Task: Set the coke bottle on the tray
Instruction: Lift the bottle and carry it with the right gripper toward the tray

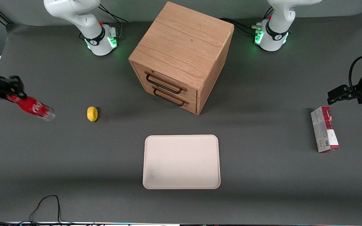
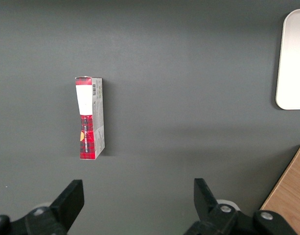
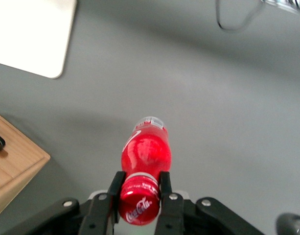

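My right gripper (image 1: 13, 92) is shut on the cap end of the coke bottle (image 1: 34, 107), a slim red bottle with white script logo. It holds the bottle tilted above the table at the working arm's end, its clear base pointing toward the lemon. In the right wrist view the two black fingers (image 3: 115, 188) clamp the red cap, and the bottle (image 3: 146, 152) hangs over bare grey table. The cream-beige tray (image 1: 181, 162) lies flat near the front camera, in front of the drawer cabinet; its corner shows in the right wrist view (image 3: 32, 34).
A yellow lemon (image 1: 92, 113) lies beside the bottle's base. A wooden two-drawer cabinet (image 1: 181, 56) stands mid-table. A red-and-grey carton (image 1: 324, 133) lies toward the parked arm's end. Cables (image 1: 47, 207) run along the front edge.
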`<state>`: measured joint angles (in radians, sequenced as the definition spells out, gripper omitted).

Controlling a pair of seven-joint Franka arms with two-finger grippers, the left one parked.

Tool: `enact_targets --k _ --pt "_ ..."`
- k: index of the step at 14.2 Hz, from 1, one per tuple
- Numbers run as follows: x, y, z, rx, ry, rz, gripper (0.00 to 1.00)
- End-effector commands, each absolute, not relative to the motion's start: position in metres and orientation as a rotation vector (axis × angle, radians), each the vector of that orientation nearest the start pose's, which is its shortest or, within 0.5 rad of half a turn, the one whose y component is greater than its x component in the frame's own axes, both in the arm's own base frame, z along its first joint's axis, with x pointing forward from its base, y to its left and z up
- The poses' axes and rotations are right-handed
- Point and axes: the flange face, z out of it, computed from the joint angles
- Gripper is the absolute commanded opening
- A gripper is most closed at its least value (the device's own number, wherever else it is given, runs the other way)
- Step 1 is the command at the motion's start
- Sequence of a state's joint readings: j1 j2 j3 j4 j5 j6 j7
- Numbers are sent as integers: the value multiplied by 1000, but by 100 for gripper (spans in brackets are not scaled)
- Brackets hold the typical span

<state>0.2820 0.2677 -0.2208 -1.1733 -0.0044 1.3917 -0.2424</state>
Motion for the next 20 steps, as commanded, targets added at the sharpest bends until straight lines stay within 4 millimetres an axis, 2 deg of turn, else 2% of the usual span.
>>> enact_targets --k 1,4,6,8,10,11,13,16,20 --pt "666 134 608 -3142 -607 65 0" --pt "683 205 582 -3089 -737 -87 0" --pt "672 275 564 -3069 -838 -127 0" --pt "660 322 549 -3055 -890 -139 0" --pt "641 360 547 -3025 -977 -138 0" --pt "636 369 547 -3021 -1000 -143 0" --pt "640 367 545 -3023 -1005 -159 0" --pt "662 369 505 -3033 -994 -191 0" --pt "696 366 434 -3035 -974 -241 0"
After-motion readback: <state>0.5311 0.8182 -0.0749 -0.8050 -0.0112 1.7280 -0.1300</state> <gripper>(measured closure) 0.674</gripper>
